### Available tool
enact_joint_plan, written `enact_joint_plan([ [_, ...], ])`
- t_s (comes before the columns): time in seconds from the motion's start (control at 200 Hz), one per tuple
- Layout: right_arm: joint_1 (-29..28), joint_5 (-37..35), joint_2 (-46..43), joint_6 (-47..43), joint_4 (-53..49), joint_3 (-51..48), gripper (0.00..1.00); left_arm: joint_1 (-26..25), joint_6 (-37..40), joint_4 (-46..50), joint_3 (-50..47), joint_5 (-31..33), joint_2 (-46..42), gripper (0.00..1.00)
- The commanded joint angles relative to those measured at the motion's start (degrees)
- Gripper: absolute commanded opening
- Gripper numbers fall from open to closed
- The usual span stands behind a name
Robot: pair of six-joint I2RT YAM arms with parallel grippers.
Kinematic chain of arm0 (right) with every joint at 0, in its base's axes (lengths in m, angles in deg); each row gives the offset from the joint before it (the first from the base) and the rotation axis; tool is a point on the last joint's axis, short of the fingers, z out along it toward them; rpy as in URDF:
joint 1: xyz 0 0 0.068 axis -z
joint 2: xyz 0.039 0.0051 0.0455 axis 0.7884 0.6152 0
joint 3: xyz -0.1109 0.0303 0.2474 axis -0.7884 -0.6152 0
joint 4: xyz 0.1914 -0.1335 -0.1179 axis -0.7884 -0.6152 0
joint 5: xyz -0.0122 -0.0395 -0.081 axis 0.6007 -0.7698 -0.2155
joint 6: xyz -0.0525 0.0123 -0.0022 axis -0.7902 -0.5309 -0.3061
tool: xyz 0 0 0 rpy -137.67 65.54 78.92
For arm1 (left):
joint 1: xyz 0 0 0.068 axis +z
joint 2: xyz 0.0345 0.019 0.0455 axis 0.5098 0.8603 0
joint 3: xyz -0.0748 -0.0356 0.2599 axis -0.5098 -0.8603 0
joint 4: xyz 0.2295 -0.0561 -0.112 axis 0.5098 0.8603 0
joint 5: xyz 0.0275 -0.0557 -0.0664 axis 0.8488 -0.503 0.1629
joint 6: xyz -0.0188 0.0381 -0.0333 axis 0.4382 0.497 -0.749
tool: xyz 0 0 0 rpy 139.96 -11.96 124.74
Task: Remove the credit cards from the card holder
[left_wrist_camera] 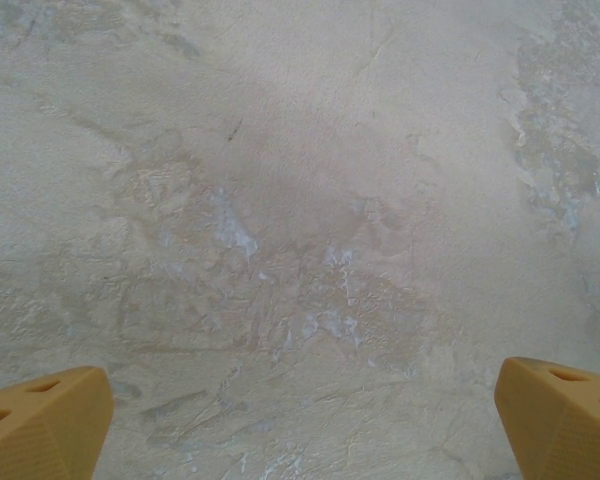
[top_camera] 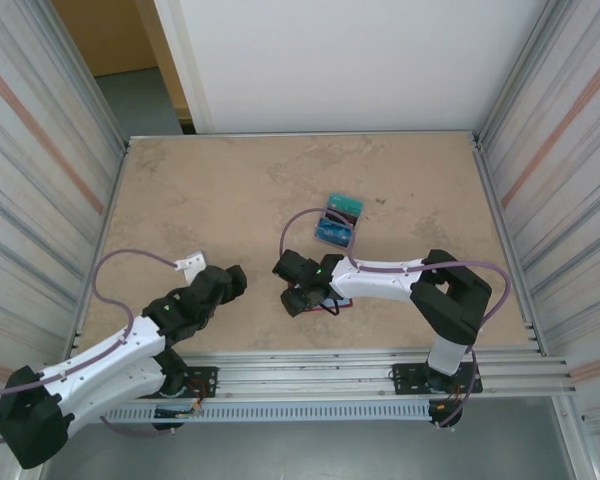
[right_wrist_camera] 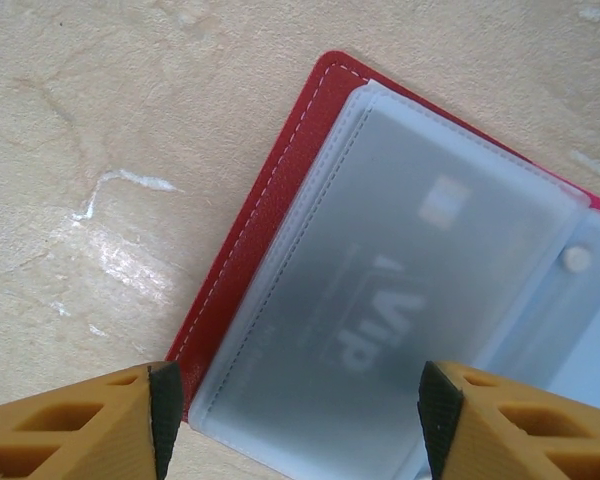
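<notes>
**While one card sits in its sleeve, nothing pins the wallet**

Although a blue card and a teal card lie in a clear plastic box on the table, the red wallet seems to have more to give. It lies open near the middle of the table, just on the near side of those two. A pale card marked VIP shows through its frosted sleeve, with a snap at the right.

The right gripper hangs over the wallet's near corner. Its jaws stand partly apart astride the sleeve and clamp nothing. The left gripper is spread wide over bare table to the left, well apart from the wallet.

The likely trouble is pinching sleeve and card together, since the plastic is soft and covers the card's edge. With no hand holding the wallet down, a pull could then lift or drag the whole thing toward the near edge. I cannot tell which side the sleeve opens on, so a tug the wrong way could jam the card deeper.
</notes>
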Motion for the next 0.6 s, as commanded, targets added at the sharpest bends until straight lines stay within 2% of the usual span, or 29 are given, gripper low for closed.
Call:
enact_joint_plan([
  [0.0,0.3,0.2,1.2,1.9,-0.1,0.4,0.63,0.4,-0.8,0.0,-0.4,0.4,0.2,0.99],
  [0.346,1.1,-1.1,1.8,2.5,-0.4,-1.3,0.56,0.5,-0.4,-0.3,-0.3,0.0,0.0,0.99],
  [0.596,1.8,-0.2,1.0,3.3,0.0,-1.4,0.45,0.5,1.7,0.5,1.1,-0.2,0.3,0.99],
])
